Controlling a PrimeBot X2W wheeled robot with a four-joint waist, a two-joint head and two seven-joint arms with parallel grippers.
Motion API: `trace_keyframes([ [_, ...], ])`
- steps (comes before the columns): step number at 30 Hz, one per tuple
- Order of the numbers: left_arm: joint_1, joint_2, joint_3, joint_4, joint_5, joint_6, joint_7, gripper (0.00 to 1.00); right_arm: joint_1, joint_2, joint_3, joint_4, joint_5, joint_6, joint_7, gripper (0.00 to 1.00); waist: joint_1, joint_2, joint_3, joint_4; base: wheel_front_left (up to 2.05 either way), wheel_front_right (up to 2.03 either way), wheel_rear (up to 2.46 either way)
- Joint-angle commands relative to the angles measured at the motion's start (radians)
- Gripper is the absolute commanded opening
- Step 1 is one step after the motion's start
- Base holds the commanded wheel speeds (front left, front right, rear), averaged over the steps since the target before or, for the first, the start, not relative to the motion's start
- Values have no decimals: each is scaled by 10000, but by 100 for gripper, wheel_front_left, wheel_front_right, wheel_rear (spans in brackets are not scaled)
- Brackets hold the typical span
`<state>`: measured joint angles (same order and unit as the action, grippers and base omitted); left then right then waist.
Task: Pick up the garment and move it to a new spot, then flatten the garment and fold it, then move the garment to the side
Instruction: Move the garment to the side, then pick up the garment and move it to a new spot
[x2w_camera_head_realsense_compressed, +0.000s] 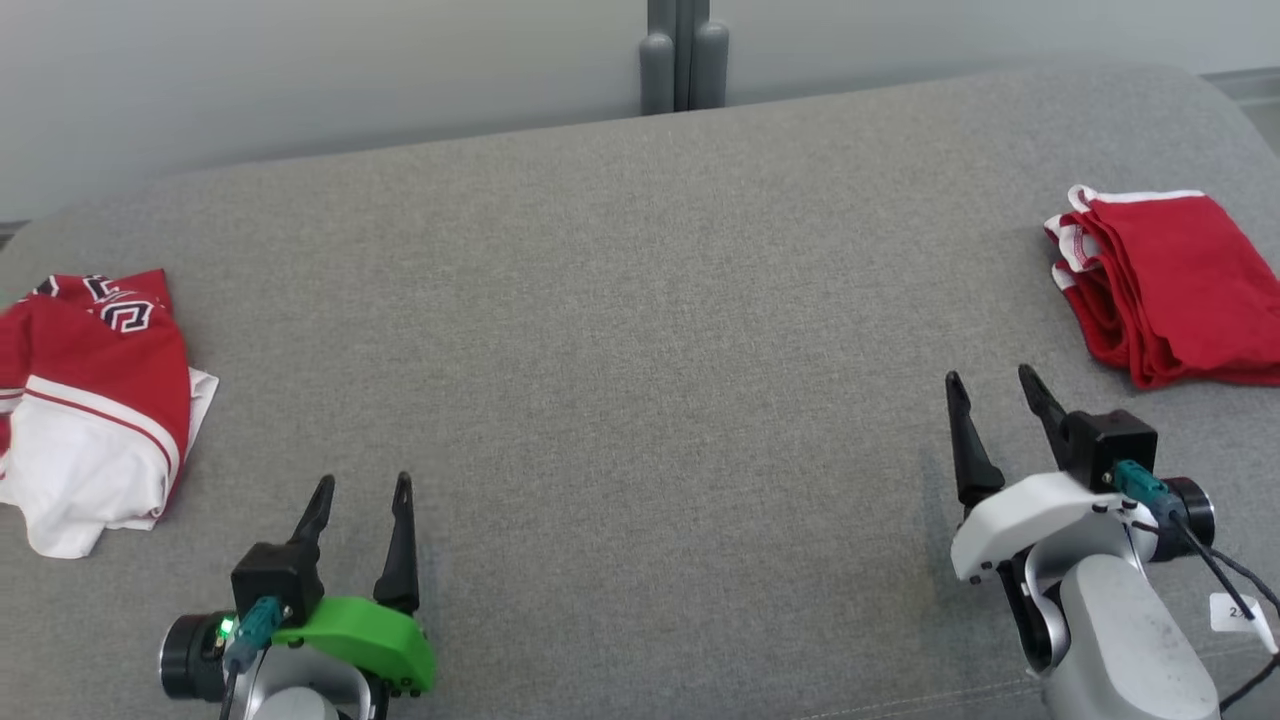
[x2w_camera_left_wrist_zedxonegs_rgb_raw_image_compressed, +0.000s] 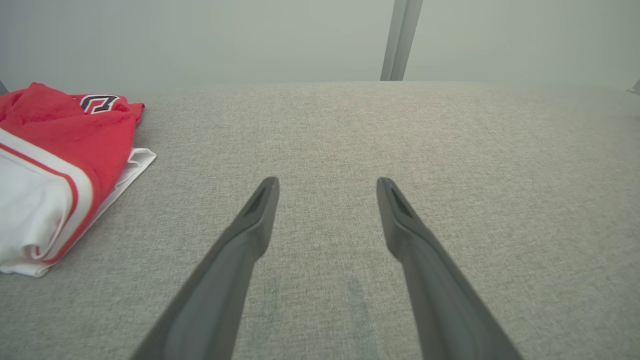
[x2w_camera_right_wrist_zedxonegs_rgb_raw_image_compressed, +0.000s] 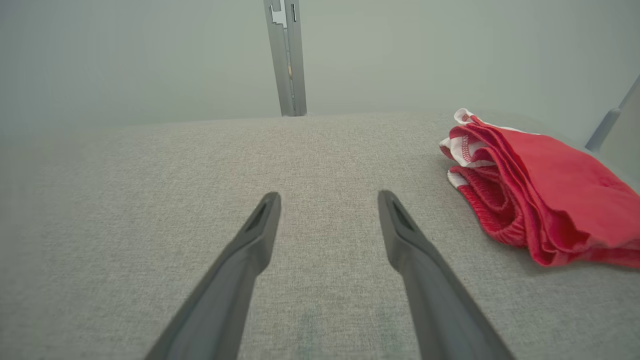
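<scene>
A crumpled red and white garment (x2w_camera_head_realsense_compressed: 100, 400) with black lettering lies at the far left of the grey fabric surface (x2w_camera_head_realsense_compressed: 640, 330). In the left wrist view this garment (x2w_camera_left_wrist_zedxonegs_rgb_raw_image_compressed: 55, 150) is to the left of the fingers, apart from them. A folded red garment with white trim (x2w_camera_head_realsense_compressed: 1170, 290) rests at the far right; the right wrist view has it (x2w_camera_right_wrist_zedxonegs_rgb_raw_image_compressed: 550, 195) to the right of the fingers. My left gripper (x2w_camera_head_realsense_compressed: 364, 480) (x2w_camera_left_wrist_zedxonegs_rgb_raw_image_compressed: 327, 181) is open and empty at the lower left. My right gripper (x2w_camera_head_realsense_compressed: 989, 375) (x2w_camera_right_wrist_zedxonegs_rgb_raw_image_compressed: 329, 194) is open and empty, short of the folded garment.
A grey post (x2w_camera_head_realsense_compressed: 685, 55) stands behind the surface's far edge against a pale wall. The fabric surface curves off at its back corners. A broad stretch of bare fabric lies between the two grippers.
</scene>
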<state>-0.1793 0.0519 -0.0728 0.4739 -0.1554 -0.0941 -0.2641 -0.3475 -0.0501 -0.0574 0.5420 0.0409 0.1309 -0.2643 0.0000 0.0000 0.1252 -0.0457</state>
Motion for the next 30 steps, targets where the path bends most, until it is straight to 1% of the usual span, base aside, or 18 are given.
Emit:
trace_keyframes([
  [1, 419, 1, 155, 13, 79, 172, -1, 100, 413, -37, 49, -51, 163, -7, 1, 100, 0, 0, -898, 344, 0, 0, 0],
  [7, 895, 0, 254, -18, -85, 436, -1, 100, 1203, -28, 218, -185, 307, -5, 1, 100, 0, 0, -1410, 512, 0, 0, 0],
  [12, 1022, 0, 289, -14, -86, 508, -1, 100, 1490, -26, 198, -319, 339, -7, 1, 100, 0, 0, -1527, 600, 0, 0, 0],
  [20, 1187, 1, 304, -105, -24, 540, -1, 100, 1810, -24, 278, -410, 468, -7, 1, 100, 0, 0, -1546, 709, 0, 0, 0],
  [24, 1135, 0, 316, -137, -153, 447, -1, 100, 1746, -23, 362, -434, 449, -5, 1, 100, 0, 0, -1458, 758, 0, 0, 0],
  [27, 1063, 3, 343, -88, -191, 486, -1, 100, 1699, -25, 467, -434, 392, -5, 1, 100, 0, 0, -1381, 928, 0, 0, 0],
  [30, 1035, 6, 350, -28, -228, 532, -1, 100, 1706, -23, 556, -481, 343, -7, 1, 100, 0, 0, -1314, 1283, 0, 0, 0],
])
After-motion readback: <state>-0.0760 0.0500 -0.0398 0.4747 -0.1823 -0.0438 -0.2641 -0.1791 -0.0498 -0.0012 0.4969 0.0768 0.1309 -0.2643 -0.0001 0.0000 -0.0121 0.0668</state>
